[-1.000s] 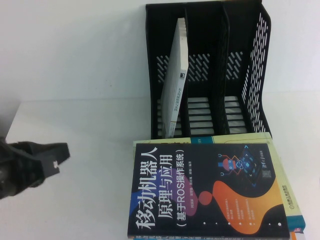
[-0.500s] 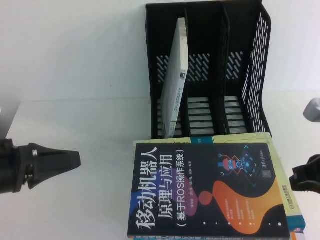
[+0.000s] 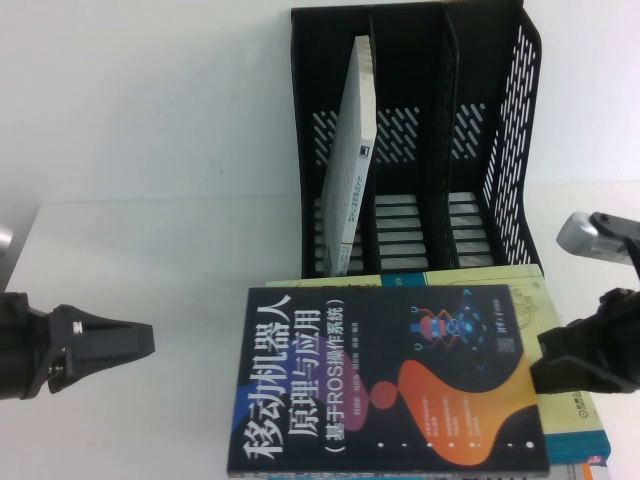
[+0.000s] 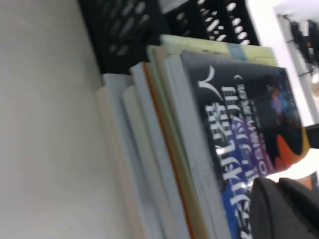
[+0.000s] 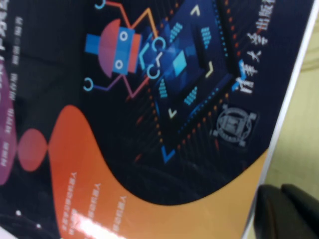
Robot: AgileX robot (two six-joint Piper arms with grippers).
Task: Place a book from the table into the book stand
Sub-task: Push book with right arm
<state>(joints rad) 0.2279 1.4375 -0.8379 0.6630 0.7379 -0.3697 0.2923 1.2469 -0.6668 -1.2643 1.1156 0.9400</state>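
The book [image 3: 385, 385], dark navy with a white Chinese title and orange swirls, lies flat on top of a stack at the table's [image 3: 170, 260] front. The black three-slot book stand [image 3: 430, 130] stands behind it, with a white-grey thin book [image 3: 352, 160] leaning in its left slot. My right gripper [image 3: 542, 372] is shut and sits against the book's right edge; in the right wrist view the gripper [image 5: 280, 191] is beside the cover [image 5: 149, 99]. My left gripper [image 3: 145, 340] is shut, left of the book and apart from it; the left wrist view shows the side of the stack.
A pale yellow-and-teal hardcover [image 3: 480, 275] lies under the dark book and sticks out at the back and right. Several more books are stacked beneath [image 4: 164, 149]. The stand's middle and right slots hold nothing. Bare table lies left of the stack.
The right gripper has come in from the right to the book's right edge. The dark book has slid left on the stack. The left gripper has come down a little.
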